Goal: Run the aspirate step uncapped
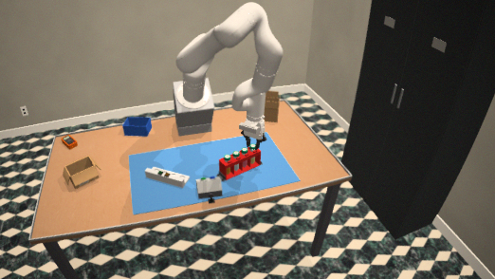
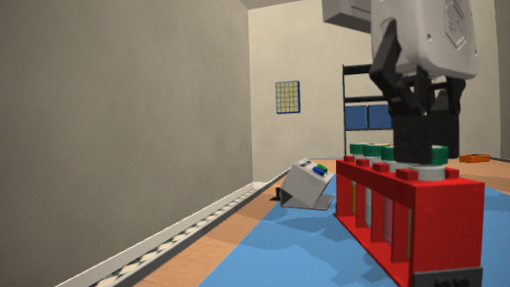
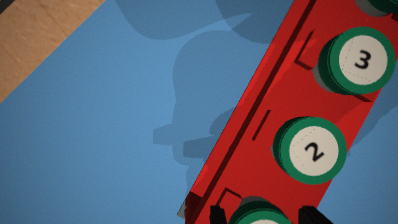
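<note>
The red decapping station (image 1: 241, 163) (image 2: 446, 215) (image 3: 240, 150) holds four tubes with green-rimmed caps. My gripper (image 1: 253, 143) (image 2: 434, 158) (image 3: 262, 212) is open, its fingers on both sides of the tube 1 cap (image 2: 440, 155) (image 3: 265, 220), with a small gap to it in the wrist view. The tube 2 cap (image 1: 245, 150) (image 3: 315, 150), tube 3 cap (image 1: 236, 154) (image 3: 363, 60) and tube 4 cap (image 1: 228, 158) (image 2: 358, 147) sit on their tubes. The white cap tray (image 1: 176, 178) shows no cap. Whether a lamp is lit, I cannot tell.
The grey key housing (image 1: 209, 187) (image 2: 305, 185), with a blue key (image 2: 318, 171) and green key (image 2: 322, 167), stands beside the station's tube 4 end. A blue bin (image 1: 137, 127), an open carton (image 1: 82, 173) and an orange device (image 1: 69, 141) stand farther off.
</note>
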You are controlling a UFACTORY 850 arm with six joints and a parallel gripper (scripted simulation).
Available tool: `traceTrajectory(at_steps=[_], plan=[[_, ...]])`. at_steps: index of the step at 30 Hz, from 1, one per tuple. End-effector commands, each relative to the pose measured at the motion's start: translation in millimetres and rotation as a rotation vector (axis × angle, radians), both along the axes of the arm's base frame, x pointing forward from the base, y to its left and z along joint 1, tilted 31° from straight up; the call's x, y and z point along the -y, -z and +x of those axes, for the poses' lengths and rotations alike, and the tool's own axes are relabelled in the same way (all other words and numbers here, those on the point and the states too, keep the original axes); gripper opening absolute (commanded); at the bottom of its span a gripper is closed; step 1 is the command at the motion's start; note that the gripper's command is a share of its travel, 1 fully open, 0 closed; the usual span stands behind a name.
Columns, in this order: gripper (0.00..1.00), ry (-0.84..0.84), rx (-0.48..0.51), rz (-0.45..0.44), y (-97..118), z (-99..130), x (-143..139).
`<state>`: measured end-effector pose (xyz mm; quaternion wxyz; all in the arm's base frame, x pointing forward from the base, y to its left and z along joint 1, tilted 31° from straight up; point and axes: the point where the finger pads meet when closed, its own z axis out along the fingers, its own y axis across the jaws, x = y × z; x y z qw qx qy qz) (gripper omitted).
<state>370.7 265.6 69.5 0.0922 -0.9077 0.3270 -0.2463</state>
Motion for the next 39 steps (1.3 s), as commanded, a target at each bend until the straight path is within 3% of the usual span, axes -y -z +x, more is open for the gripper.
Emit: traceTrajectory(at_steps=[1,2,14,18,20,28,38,39], plan=[[0.46,0.158,0.007,0.118,-0.2,0.1,-0.1],[0.46,0.242,0.006,0.169,-0.2,0.1,-0.1],[0.46,0.658,-0.004,0.412,-0.2,0.2,-0.1],[0.46,0.672,-0.003,0.424,-0.2,0.2,-0.1],[0.46,0.816,-0.006,0.509,-0.2,0.2,-0.1],[0.46,1.086,-0.012,0.667,-0.2,0.2,-0.1],[0.46,1.092,-0.012,0.672,-0.2,0.2,-0.1],[0.00,1.092,-0.012,0.672,-0.2,0.2,-0.1]])
